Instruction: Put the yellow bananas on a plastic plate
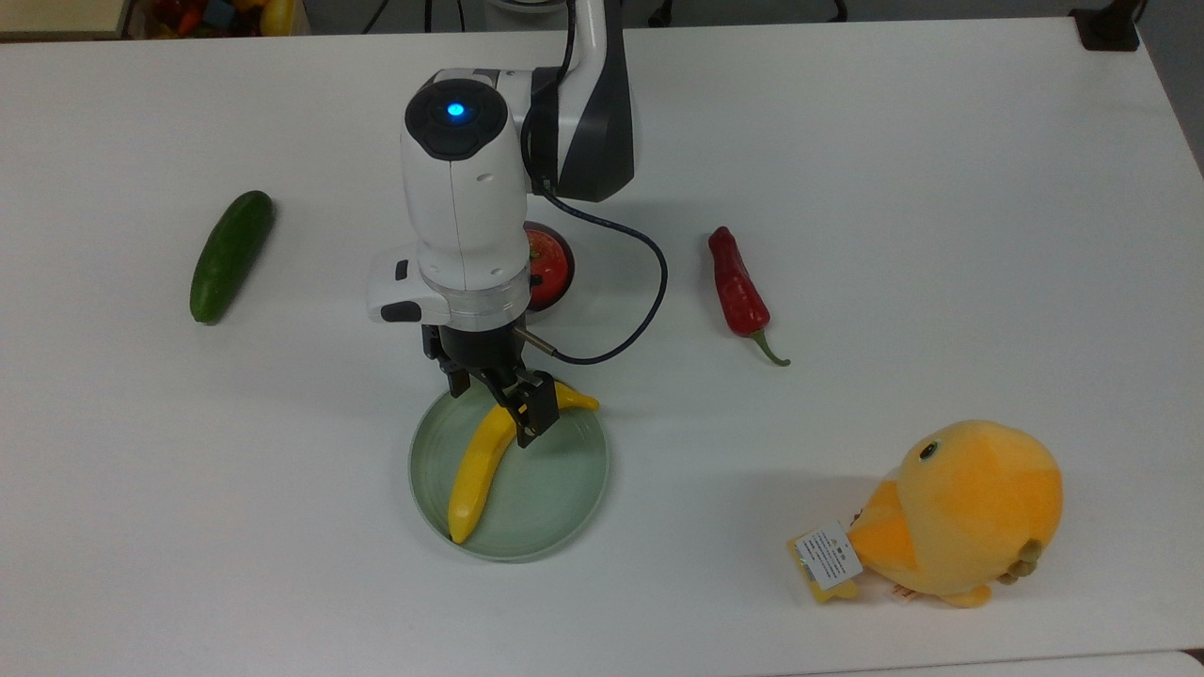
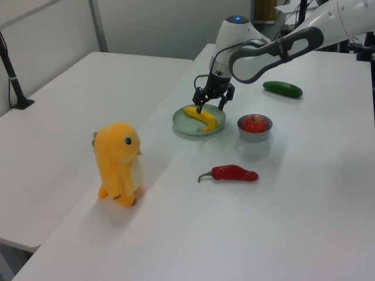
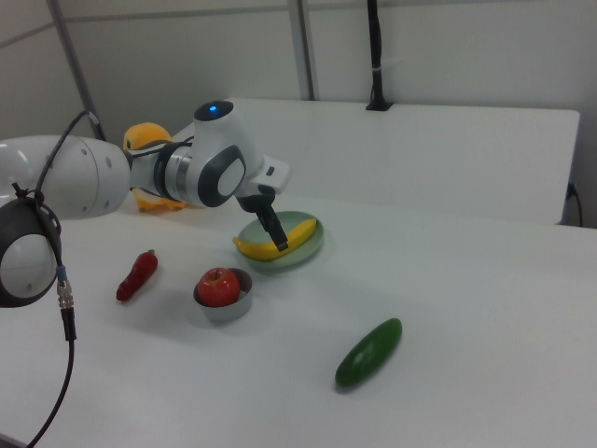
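The yellow banana lies across the plastic plate, its dark-tipped end close to the rim at the bottom of the top view and its other end reaching just over the rim at the upper right. In the left view the banana rests curved inside the pale green plate; the right view shows it the same way on the plate.

The gripper hangs directly above the banana's upper half, fingers spread apart, one on each side of the fruit. In the left view the gripper has its two dark fingers clearly separated over the plate, and they look clear of the banana, though contact at the tips cannot be ruled out.

Just beside the plate, a red apple sits in a small grey bowl. A red chili pepper lies on the white desk well to the top view's right of the plate. A dark green cucumber lies well apart on the top view's left. A yellow-orange plush chick with a paper tag stands near the desk's edge at the top view's lower right.
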